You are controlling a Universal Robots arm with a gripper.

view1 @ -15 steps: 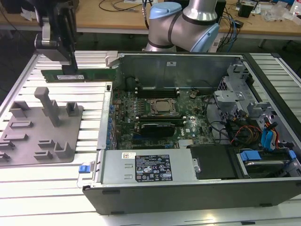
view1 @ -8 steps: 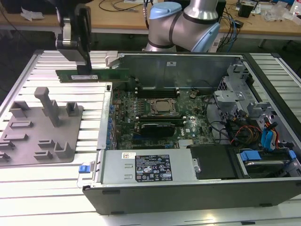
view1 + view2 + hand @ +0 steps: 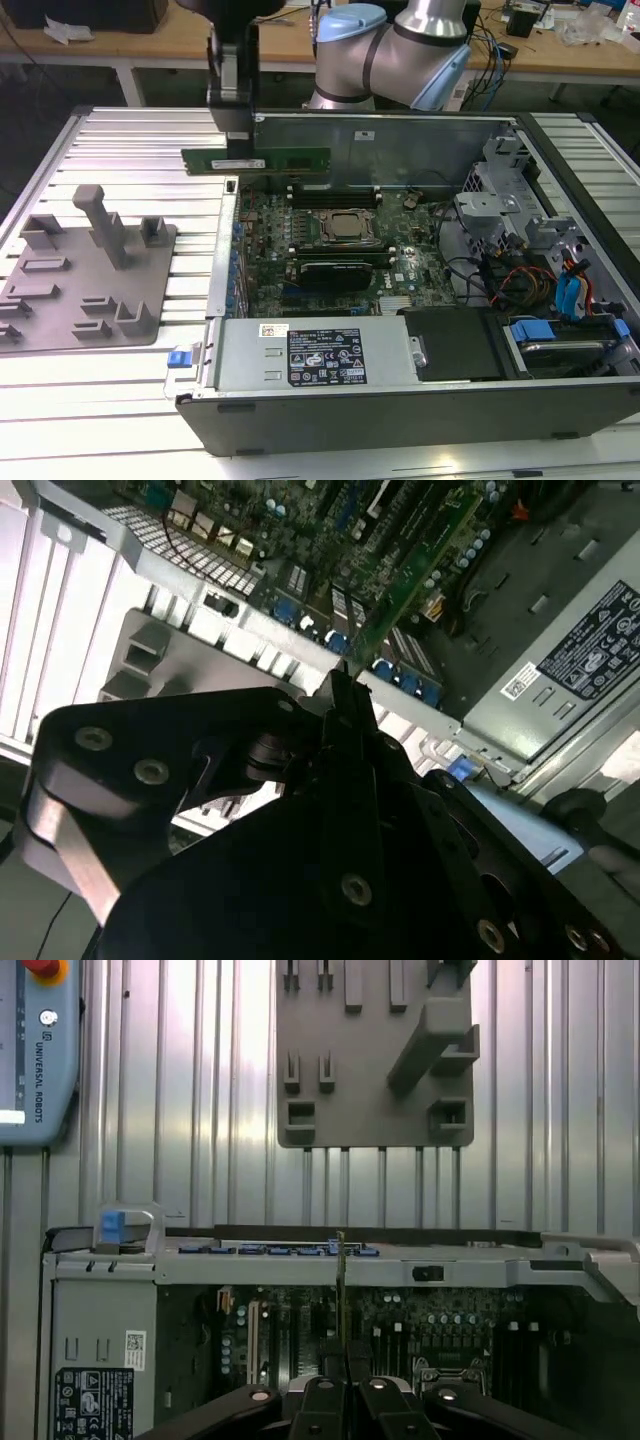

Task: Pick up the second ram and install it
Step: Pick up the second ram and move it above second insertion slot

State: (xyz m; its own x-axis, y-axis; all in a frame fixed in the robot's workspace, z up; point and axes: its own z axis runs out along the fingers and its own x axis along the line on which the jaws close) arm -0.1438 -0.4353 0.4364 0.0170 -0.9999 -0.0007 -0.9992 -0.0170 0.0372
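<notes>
The second ram is a slim green stick, held level in the air over the open computer case's wall on the exterior view's left, near the back corner. My gripper is shut on it from above. In the first wrist view the ram shows edge-on between my fingers, above the case wall and the motherboard. In the second wrist view the ram juts out from my gripper toward the board. The memory slots lie behind the CPU socket.
A grey fixture tray with upright posts sits on the ribbed table at the exterior view's left. Inside the case are a black card, the power supply in front, and cables and drive bays at the right. A teach pendant lies on the table.
</notes>
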